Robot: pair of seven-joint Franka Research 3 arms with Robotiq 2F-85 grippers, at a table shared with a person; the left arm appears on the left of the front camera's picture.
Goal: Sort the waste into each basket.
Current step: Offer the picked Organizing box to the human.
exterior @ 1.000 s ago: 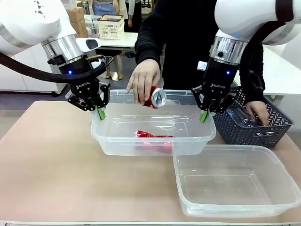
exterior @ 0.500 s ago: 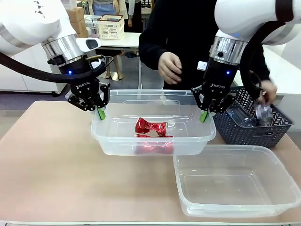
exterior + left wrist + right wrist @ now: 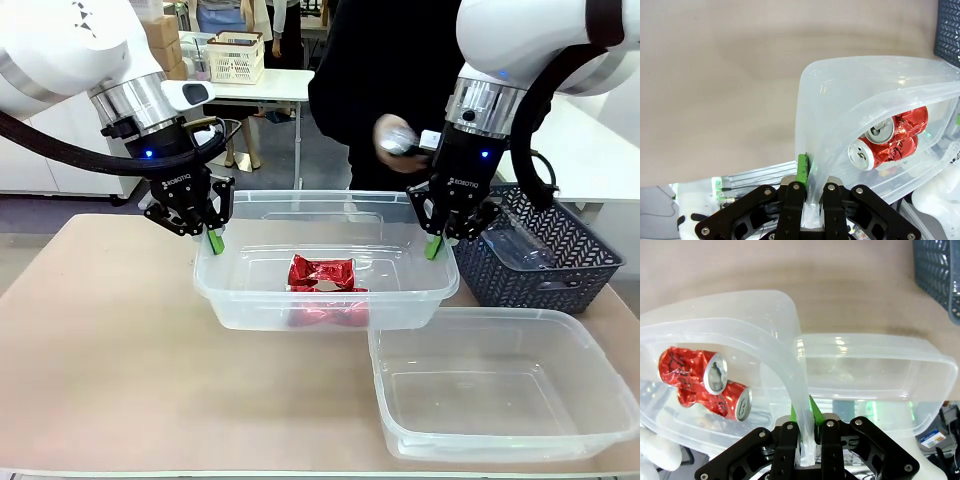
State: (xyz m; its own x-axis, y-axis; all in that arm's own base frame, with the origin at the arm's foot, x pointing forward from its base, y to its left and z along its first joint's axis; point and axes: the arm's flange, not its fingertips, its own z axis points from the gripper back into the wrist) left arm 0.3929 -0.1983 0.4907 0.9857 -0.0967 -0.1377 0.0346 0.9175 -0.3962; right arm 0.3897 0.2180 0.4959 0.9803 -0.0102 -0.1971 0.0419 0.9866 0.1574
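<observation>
A tan worktop [image 3: 100,340] is shared with a person at 12 o'clock. A clear tub [image 3: 250,300] is held between the arms, its long axis running 9 to 3 o'clock. The left pincer [image 3: 212,238] is clamped on its 9 o'clock wall, the right pincer [image 3: 434,245] on its 3 o'clock wall. Crushed red cans [image 3: 322,272] lie inside. A second tub [image 3: 500,442] is set at 5 o'clock from the first. The person's hand [image 3: 395,138], carrying a silvery item too blurred to identify, is raised at 11 o'clock from the right pincer, the nearer one.
</observation>
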